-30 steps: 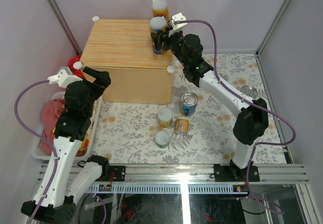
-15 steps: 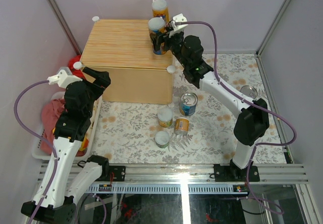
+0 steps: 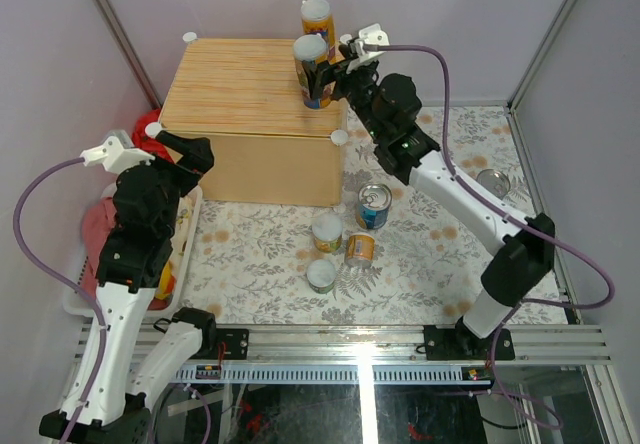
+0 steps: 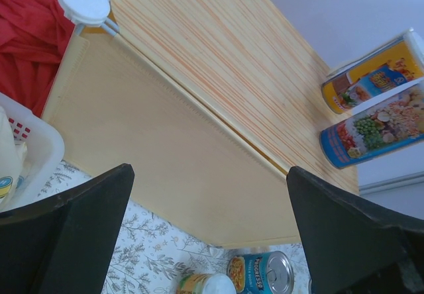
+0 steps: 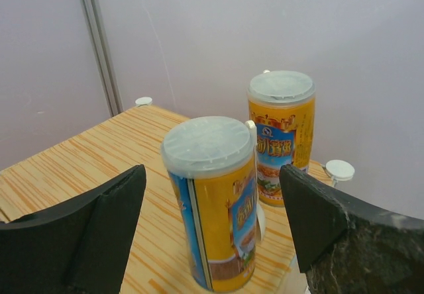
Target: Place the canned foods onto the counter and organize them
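While the right gripper (image 5: pixel 211 238) flanks it with dark fingers spread and not touching, a tall orange-and-blue tin (image 5: pixel 213 201) with a frosted lid stands upright at the right edge of the striped plank counter (image 3: pixel 235 76). A second tin (image 5: pixel 282 142) stands at the far-right corner. The left gripper (image 4: pixel 209 198) gapes empty.

Near tin (image 5: pixel 212 204) and far tin (image 5: pixel 281 138) upright on counter (image 5: pixel 86 168)

Orange-and-blue tins (image 5: pixel 212 201), striped light-wood counter (image 3: pixel 240 84), grey floral mat (image 3: pixel 260 244), red cloth (image 4: pixel 26 36).
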Robot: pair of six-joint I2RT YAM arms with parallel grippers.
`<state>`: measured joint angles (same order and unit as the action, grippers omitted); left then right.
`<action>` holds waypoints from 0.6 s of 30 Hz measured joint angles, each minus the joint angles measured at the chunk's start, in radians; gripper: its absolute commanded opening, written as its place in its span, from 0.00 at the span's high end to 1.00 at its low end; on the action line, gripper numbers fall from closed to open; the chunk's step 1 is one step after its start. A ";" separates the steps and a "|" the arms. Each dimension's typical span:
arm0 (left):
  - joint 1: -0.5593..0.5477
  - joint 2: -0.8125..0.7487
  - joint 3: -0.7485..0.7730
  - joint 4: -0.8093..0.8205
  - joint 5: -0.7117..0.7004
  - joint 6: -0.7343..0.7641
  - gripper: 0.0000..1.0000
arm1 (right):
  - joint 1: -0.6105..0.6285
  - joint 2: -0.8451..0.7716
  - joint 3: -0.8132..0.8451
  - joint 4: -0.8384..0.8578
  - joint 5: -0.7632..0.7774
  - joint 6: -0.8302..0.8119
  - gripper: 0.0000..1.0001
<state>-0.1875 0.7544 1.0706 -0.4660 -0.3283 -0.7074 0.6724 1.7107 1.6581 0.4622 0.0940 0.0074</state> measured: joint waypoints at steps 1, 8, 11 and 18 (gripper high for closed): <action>0.000 -0.003 0.004 0.000 0.005 0.006 0.00 | 0.006 -0.029 -0.025 0.000 0.011 -0.003 0.12; 0.001 -0.022 0.012 0.000 0.052 0.024 0.00 | 0.042 -0.236 -0.241 -0.006 0.107 -0.003 0.13; 0.001 -0.029 0.012 0.001 0.079 0.025 0.00 | 0.048 -0.322 -0.336 -0.037 0.169 0.010 0.13; 0.003 -0.045 0.002 0.008 0.199 0.030 0.00 | 0.048 -0.519 -0.547 -0.193 0.348 0.098 0.13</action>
<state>-0.1848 0.7094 1.0729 -0.4580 -0.1291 -0.6777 0.7208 1.1915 1.1114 0.2695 0.4423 0.1051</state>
